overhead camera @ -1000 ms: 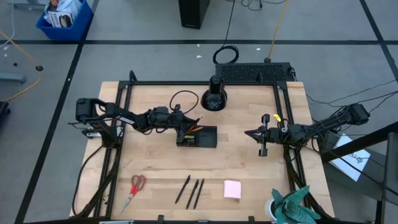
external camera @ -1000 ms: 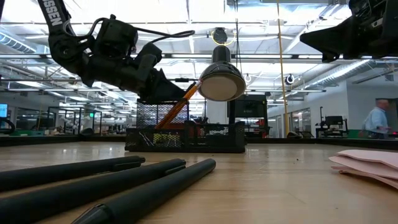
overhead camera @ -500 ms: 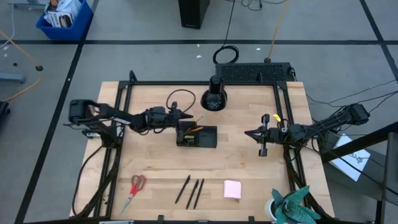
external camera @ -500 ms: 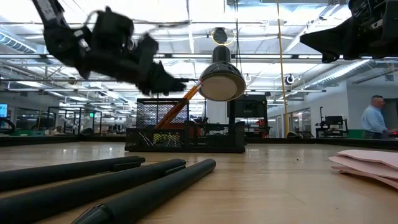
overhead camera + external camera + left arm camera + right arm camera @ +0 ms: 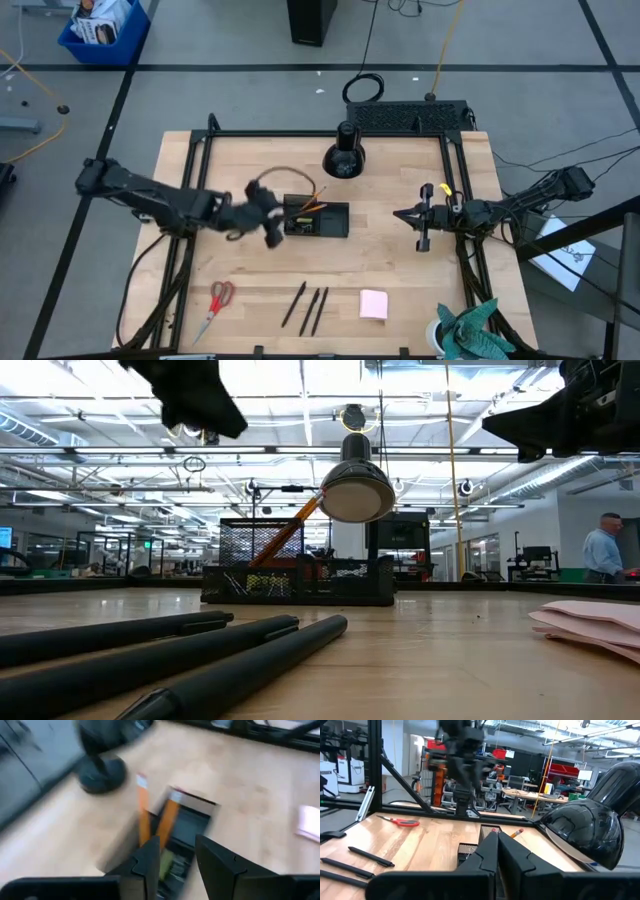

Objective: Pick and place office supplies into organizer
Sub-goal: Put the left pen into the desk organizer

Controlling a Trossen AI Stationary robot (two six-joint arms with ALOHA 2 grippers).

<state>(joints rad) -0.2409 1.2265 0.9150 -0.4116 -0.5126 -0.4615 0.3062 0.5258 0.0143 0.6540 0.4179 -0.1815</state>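
I see a pale wood table (image 5: pixel 400 270) with a black organizer (image 5: pixel 318 219) holding two orange pencils (image 5: pixel 156 817). My red-handled scissors (image 5: pixel 218 300) lie by three black pens (image 5: pixel 306 307) and a pink note pad (image 5: pixel 373 304). The round lamp-like object (image 5: pixel 344 155) is black too.

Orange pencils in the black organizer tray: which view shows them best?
The left wrist view: both orange pencils fill the middle, leaning in the black organizer tray. The high view shows only short orange slivers; the low view shows one slanted pencil; the right wrist view shows tips.
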